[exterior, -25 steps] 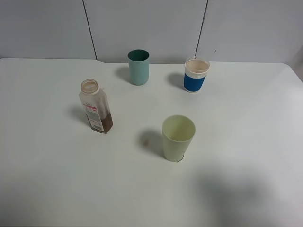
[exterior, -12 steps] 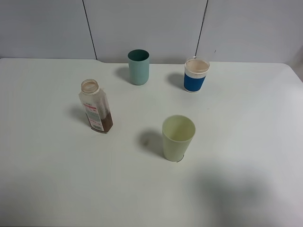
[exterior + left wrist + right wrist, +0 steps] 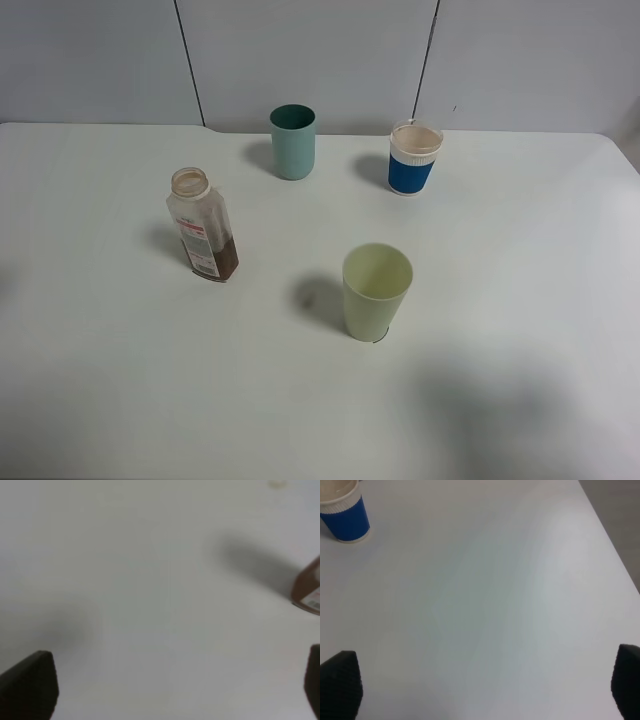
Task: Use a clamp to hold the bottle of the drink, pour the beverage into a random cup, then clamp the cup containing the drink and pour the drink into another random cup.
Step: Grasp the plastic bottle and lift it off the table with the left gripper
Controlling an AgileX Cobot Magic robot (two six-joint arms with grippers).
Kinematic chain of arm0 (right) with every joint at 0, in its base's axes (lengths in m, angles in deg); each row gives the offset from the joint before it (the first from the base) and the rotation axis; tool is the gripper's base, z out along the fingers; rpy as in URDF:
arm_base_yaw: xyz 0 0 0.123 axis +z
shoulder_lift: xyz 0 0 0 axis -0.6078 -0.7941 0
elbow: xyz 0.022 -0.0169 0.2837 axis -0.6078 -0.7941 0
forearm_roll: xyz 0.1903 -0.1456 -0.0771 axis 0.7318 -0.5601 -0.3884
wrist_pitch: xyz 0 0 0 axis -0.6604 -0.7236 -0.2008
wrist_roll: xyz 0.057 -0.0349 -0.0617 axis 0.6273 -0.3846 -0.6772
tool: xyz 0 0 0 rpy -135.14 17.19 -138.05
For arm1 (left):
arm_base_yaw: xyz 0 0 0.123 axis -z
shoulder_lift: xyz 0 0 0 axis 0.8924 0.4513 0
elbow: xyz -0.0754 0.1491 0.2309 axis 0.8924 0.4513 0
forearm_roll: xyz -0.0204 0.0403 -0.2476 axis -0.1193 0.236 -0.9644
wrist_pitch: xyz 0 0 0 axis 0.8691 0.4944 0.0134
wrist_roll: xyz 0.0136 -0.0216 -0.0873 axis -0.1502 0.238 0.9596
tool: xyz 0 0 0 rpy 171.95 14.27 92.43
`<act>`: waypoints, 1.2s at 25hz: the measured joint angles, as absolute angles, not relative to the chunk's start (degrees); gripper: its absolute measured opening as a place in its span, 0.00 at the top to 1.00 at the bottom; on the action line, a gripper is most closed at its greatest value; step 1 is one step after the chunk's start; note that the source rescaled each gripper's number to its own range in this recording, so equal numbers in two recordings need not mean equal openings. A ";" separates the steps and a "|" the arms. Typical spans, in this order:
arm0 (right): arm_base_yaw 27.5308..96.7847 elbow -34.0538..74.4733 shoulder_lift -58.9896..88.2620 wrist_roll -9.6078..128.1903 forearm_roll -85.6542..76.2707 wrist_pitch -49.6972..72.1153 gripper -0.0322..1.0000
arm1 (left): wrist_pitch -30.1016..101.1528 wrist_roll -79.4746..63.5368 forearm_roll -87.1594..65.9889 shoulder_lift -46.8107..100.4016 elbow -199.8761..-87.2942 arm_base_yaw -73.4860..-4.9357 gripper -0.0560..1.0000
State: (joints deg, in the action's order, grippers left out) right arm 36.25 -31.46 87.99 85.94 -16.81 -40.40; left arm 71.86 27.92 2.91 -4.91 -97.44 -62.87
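An uncapped clear bottle [image 3: 203, 226] with a little brown drink at its bottom stands at the table's left. Its base also shows in the left wrist view [image 3: 309, 591]. A teal cup [image 3: 292, 142] stands at the back centre. A blue paper cup with a white rim [image 3: 413, 159] stands at the back right and also shows in the right wrist view [image 3: 344, 515]. A pale green cup [image 3: 375, 291] stands in the middle front. My left gripper [image 3: 170, 685] and right gripper [image 3: 484, 682] are open and empty above bare table. Neither shows in the exterior high view.
The white table [image 3: 520, 300] ends at a right edge seen in the right wrist view [image 3: 612, 540]. A grey panelled wall [image 3: 330, 55] runs behind the table.
The bottle and the cups have not moved. A faint shadow has appeared at the table's left edge.
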 joint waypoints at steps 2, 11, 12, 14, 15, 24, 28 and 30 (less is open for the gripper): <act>36.25 -31.46 87.99 85.94 -16.81 -40.40 0.00 | 70.10 27.92 2.91 -1.75 -97.44 -61.38 0.00; 36.25 -31.46 87.99 85.94 -16.81 -40.40 0.00 | 62.99 27.92 6.48 10.78 -97.46 -57.23 0.00; 36.25 -31.46 87.99 85.94 -16.81 -40.40 0.00 | 62.35 27.92 7.18 12.03 -97.46 -57.23 0.00; 36.25 -31.46 87.99 85.94 -16.81 -40.40 0.00 | 61.00 27.98 8.55 14.27 -97.46 -57.23 0.00; 36.25 -31.46 87.99 85.94 -16.81 -40.40 0.00 | 60.07 27.98 9.30 15.48 -97.46 -57.23 0.00; 36.25 -31.46 87.99 85.94 -16.81 -40.40 0.00 | 48.91 36.58 20.62 23.58 -97.46 -57.18 0.00; 36.25 -31.46 87.99 85.94 -16.81 -40.40 0.00 | 44.99 45.50 29.00 25.27 -97.46 -57.18 0.00; 36.25 -31.46 87.99 85.94 -16.81 -40.40 0.00 | 43.27 52.11 34.09 25.57 -97.46 -57.18 0.00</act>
State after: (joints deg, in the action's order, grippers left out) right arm 36.25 -31.46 87.99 85.94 -16.81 -40.40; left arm 43.27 52.11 34.09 25.57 -97.46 -57.18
